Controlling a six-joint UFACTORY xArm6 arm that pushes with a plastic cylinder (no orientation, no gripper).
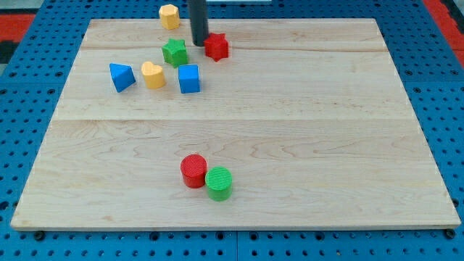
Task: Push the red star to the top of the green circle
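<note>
The red star (216,46) lies near the view's top, a little left of centre. The green circle (218,183) stands near the view's bottom centre, touching a red circle (193,171) at its upper left. My tip (199,43) is on the board just left of the red star, close to or touching it, between the star and a green star (175,52).
A yellow hexagon (169,16) sits at the top edge left of the rod. A blue triangle (121,77), a yellow heart (152,75) and a blue cube (189,78) lie in a row at the upper left. The wooden board (304,145) rests on a blue pegboard.
</note>
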